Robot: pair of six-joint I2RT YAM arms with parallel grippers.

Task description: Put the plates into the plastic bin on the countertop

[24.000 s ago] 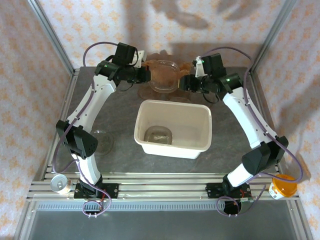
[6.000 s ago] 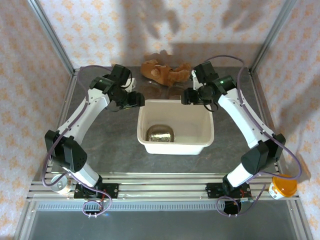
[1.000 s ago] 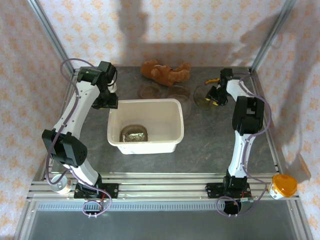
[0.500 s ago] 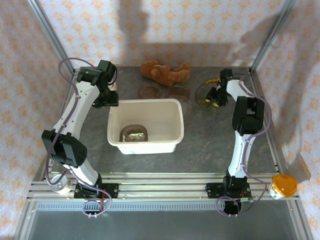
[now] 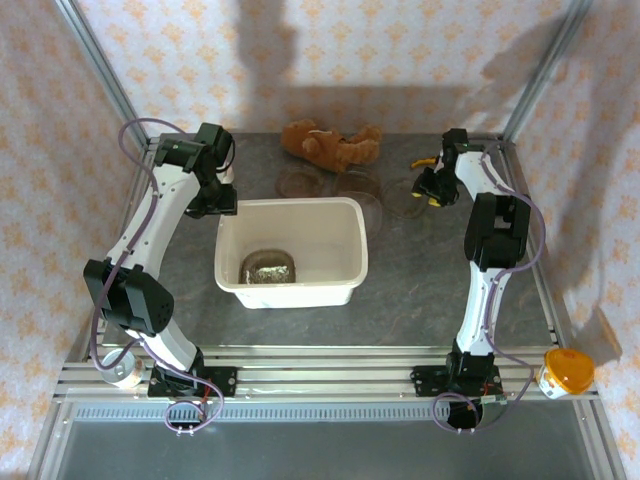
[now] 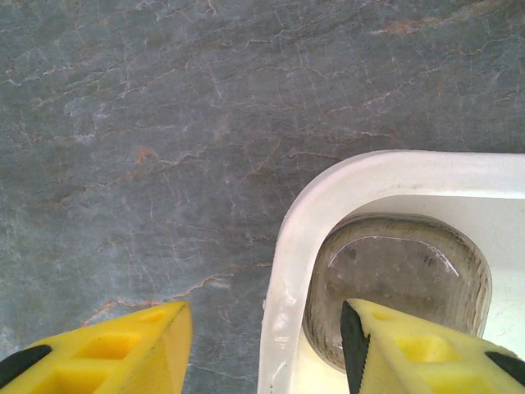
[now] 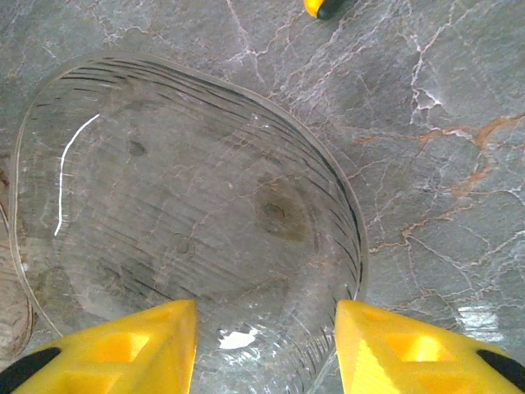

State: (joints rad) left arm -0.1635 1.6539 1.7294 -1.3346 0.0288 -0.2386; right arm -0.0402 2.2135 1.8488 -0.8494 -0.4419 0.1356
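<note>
right hand (image 7: 267,316) shifted right | plate (image 7: 189,189) now flat | plastic bin (image 5: 290,293) shifted left

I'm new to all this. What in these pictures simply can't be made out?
- Right wrist view: the clear round glass plate runs off the bottom edge between the right end effector's open fingers, so whether they touch it cannot be told.
- Top view: the tinted glassware in the cream-white plastic bin is too small and see-through to tell one plate from a stack.
- Right wrist view: a small yellow-and-black object is cut off by the top edge.
</note>
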